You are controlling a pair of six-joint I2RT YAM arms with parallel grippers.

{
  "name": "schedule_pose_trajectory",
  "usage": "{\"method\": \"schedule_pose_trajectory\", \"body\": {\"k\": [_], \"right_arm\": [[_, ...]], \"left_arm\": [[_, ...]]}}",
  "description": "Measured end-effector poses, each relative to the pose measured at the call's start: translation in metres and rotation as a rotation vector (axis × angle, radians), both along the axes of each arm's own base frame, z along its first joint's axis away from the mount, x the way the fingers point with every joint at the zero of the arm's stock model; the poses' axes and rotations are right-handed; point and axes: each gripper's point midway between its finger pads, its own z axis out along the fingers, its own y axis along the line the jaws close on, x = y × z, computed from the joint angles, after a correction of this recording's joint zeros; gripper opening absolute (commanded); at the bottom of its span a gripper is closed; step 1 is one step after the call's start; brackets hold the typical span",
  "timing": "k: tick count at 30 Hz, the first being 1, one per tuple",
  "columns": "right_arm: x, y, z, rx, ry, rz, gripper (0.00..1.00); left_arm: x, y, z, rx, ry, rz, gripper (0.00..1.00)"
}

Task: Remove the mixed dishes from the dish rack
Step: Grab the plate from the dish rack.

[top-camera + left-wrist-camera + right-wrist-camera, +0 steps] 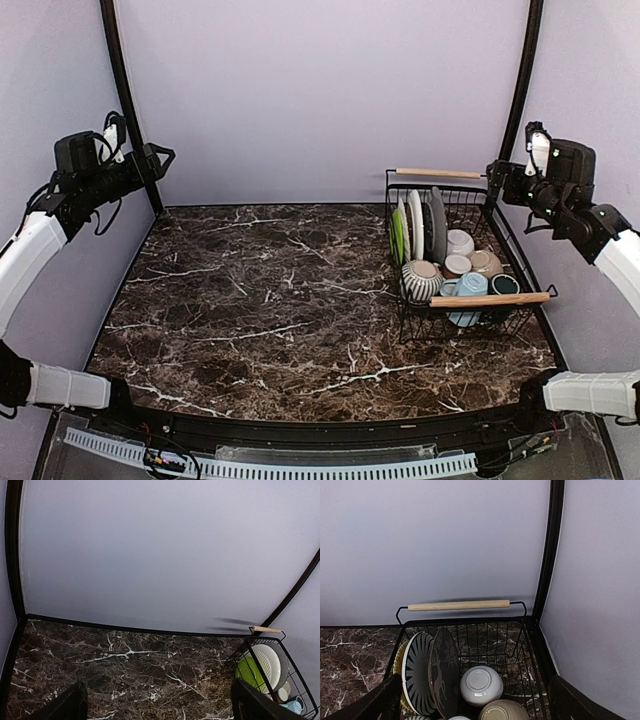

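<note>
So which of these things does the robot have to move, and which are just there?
For the job: black wire dish rack with wooden handles; lime-green plate; black-striped white plate; dark grey plate; upside-down white bowl; striped grey bowl; light blue mug; dark green mug.
Just there: dark marble table; lilac back wall; black corner poles.

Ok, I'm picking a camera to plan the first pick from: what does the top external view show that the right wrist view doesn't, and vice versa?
Only the top external view: the near wooden handle, the light blue mug, the dark green mug. Only the right wrist view: the pale pattern on the face of the dark plate. Both: the dish rack, its far handle, the black-striped white plate and the upturned white bowl.
</note>
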Motion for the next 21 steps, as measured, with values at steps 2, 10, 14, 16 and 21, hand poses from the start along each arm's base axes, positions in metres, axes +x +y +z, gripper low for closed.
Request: {"method": "schedule_pose_trajectory", "body": {"k": [2,10,14,16,21], "right_arm": [[0.004,-0.004,-0.007,0.018,0.023,-0.016,0.99],[0.006,0.006,-0.02,0.105,0.05,0.055,0.99],[0.019,0.02,-0.031,0.113,0.121,0.118,0.98],[0.032,0.03,-0.042,0.114,0.177,0.151,0.96],[0.065,0.053,-0.082,0.108,0.341,0.213,0.86]], "left_arm": [[0.006,0.001,-0.007,-0.001,0.017,0.002,0.99],[0.022,0.001,-0.03,-0.023,0.085,0.005,0.99],[0.029,-0.006,-0.038,-0.066,0.11,-0.035,0.99],[0.033,-0.013,-0.044,-0.091,0.128,-0.07,0.99],[0.04,-0.036,-0.065,-0.132,0.192,-0.164,0.99]]}}
